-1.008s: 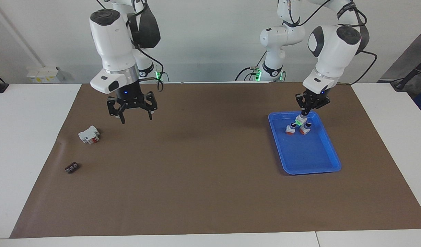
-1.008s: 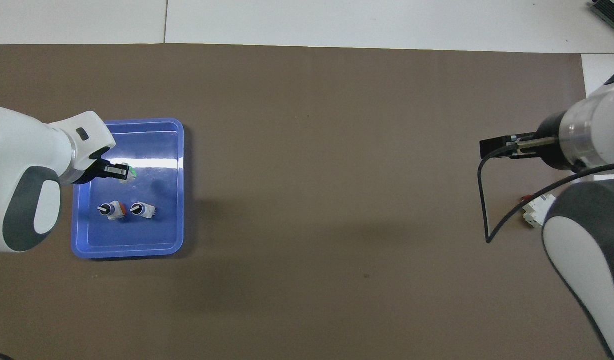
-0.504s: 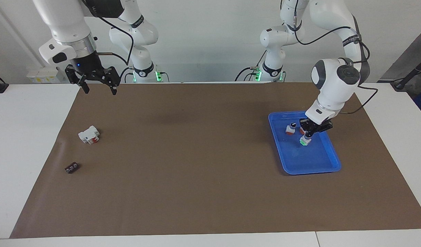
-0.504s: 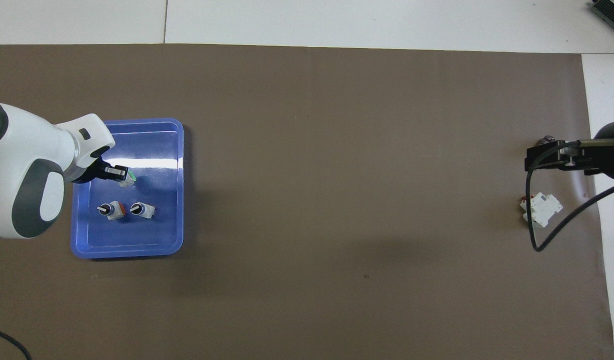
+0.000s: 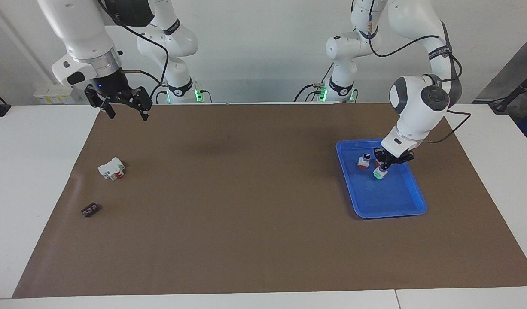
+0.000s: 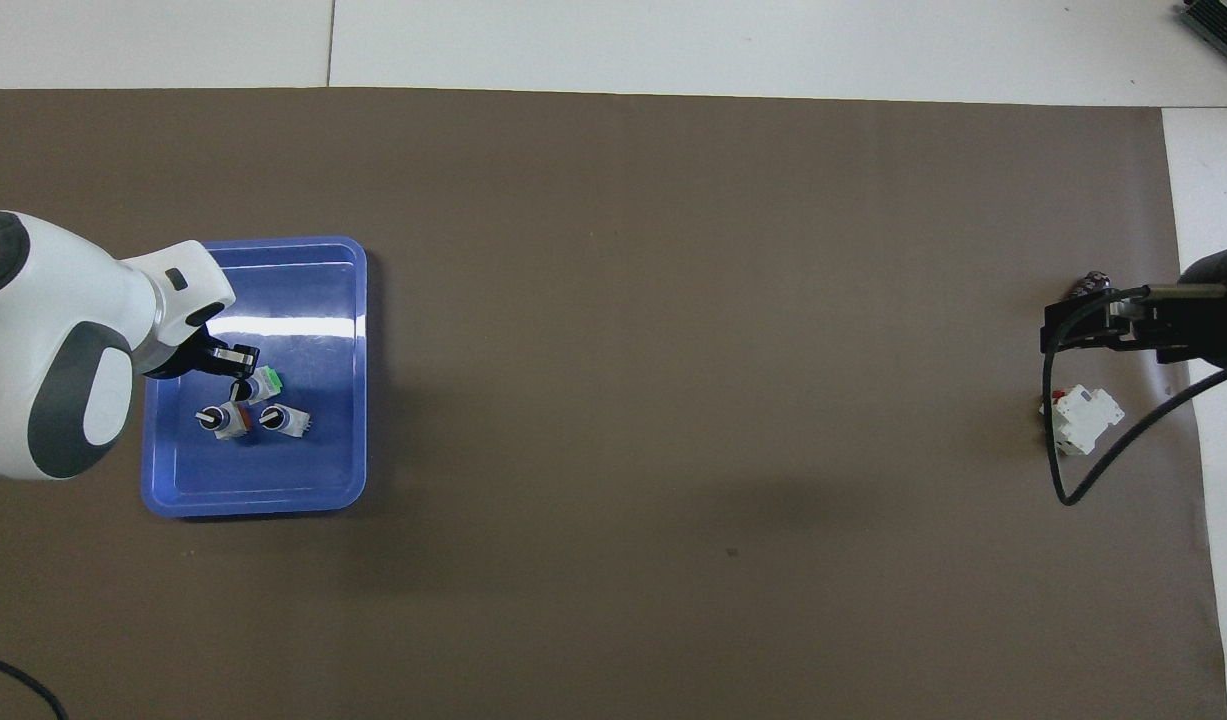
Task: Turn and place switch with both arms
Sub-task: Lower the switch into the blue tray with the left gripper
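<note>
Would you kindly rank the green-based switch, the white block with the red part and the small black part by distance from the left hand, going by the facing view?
From the left hand:
1. Green-based switch, in the blue tray, right under the hand.
2. White block with the red part, on the mat toward the right arm's end.
3. Small black part, same end, farther from the robots.

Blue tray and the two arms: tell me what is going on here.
The left gripper is low in the blue tray, at the green-based switch, which sits tilted beside two red-based switches. Whether it grips the switch cannot be told. The right gripper waits open, raised over the mat's edge, with a white block on the mat below.
</note>
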`<state>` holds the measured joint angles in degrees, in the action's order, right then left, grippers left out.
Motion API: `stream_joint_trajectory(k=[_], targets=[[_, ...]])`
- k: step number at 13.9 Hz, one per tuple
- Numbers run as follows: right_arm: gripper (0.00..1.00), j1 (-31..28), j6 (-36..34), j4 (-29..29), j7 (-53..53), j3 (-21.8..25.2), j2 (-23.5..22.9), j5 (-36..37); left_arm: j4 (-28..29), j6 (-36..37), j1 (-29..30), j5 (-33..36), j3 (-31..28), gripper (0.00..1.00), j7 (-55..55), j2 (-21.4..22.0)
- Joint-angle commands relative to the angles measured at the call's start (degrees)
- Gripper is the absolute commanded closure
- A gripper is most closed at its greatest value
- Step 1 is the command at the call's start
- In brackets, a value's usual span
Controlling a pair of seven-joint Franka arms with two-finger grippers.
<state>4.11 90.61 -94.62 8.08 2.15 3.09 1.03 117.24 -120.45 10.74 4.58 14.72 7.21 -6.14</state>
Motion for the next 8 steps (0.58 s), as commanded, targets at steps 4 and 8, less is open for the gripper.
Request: stream_joint_trajectory(k=[4,8], targets=[[0.00,-0.94,-6.14,3.29,-1.75,0.75,-0.09,-0.15,-3.06,1.53,-1.60,-0.10,-0.13,0.01,0.00,2.44],[0.00,-0.33,-5.54,1.63,-1.49,0.57,0.61,-0.32,-3.24,5.20,-2.22,-0.19,-0.21,0.01,0.00,8.40]])
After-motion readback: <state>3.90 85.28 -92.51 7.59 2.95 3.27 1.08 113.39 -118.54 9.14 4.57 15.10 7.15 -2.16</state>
